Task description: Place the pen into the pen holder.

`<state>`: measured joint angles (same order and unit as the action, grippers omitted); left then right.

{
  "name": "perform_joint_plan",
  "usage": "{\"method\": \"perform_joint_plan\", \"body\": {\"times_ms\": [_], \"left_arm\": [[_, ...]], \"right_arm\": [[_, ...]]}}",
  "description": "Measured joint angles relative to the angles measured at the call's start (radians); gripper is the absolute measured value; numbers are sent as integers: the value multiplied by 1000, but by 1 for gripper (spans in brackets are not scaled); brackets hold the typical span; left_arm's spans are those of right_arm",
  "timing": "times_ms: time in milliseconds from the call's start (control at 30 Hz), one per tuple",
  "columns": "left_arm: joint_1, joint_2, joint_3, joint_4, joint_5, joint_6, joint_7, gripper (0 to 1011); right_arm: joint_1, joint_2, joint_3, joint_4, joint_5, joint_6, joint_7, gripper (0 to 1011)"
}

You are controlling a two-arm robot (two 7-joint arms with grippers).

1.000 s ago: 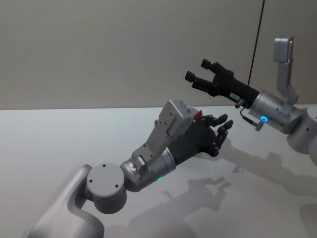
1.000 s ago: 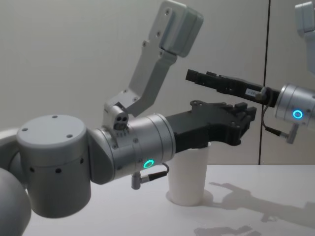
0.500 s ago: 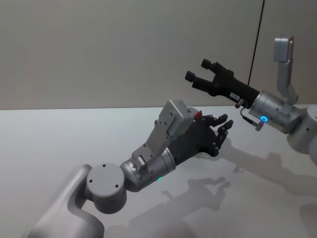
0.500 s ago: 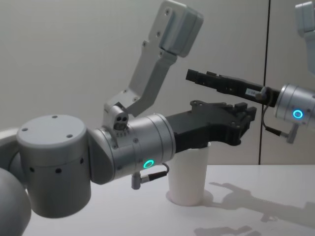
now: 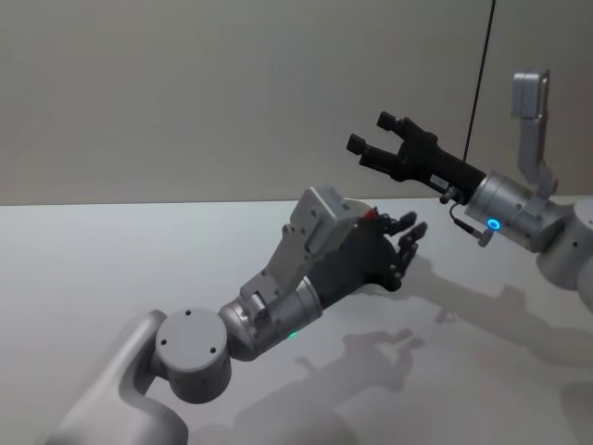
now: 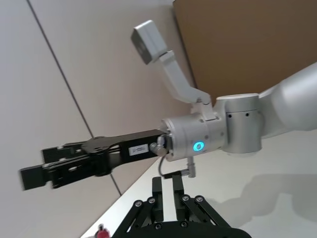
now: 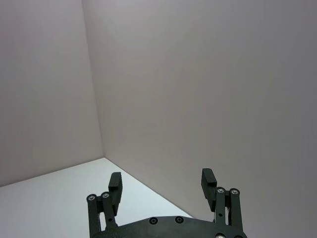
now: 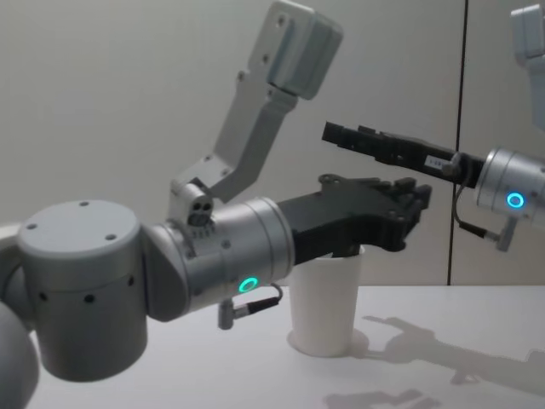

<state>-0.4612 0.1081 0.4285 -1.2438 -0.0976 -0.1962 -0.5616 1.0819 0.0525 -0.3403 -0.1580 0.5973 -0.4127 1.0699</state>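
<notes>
Drawing back above the cup [image 8: 325, 300], the left gripper [image 8: 415, 207] has its jaws nearly together; a small red tip [image 5: 372, 215] shows beside them, but whether they grip it I cannot tell. Since a second ago this gripper has drawn slightly back and leftward, its arm lower in the head view. The cup stands upright on the counter [image 8: 443, 375], directly beneath the gripper. Higher up, the right gripper [image 5: 373, 141] hangs with jaws wide apart and empty, unmoved.
</notes>
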Motion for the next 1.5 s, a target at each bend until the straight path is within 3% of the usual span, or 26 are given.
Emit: {"method": "perform_joint_plan", "body": {"times_ms": [1267,1500], "left_arm": [[200,245,24,-343,-93,188,492,132],[221,270,26,-377,-102,207,543,131]], "right_arm": [[-328,85,35,-480,-94,134,-300,1001],[-388,102,41,-569,-111,159,-355,1001]]}}
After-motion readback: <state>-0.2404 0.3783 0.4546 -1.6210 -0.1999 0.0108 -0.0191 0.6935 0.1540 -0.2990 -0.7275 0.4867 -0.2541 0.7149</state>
